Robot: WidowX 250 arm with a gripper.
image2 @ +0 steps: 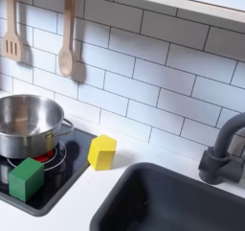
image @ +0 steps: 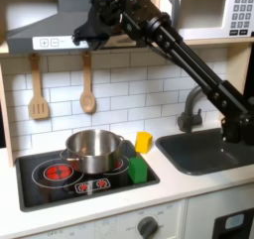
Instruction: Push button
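The jaws' opening could not be told; the gripper (image: 81,35) hung at the range hood (image: 40,30), just beside its small pale buttons (image: 50,42), too small to describe further, above the pot (image: 92,149).

We see a steel pot (image: 92,149) on the black stove (image: 40,188), with a green block (image: 137,169) at the stove's edge. A yellow block (image2: 101,151) sits between stove and sink (image2: 182,201), and two wooden utensils (image: 87,92) hang on the tiles.

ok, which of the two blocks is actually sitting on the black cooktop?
The green cube, on the black cooktop's corner beside the steel pot. The yellow block stands off it on the white counter, closer to the sink.
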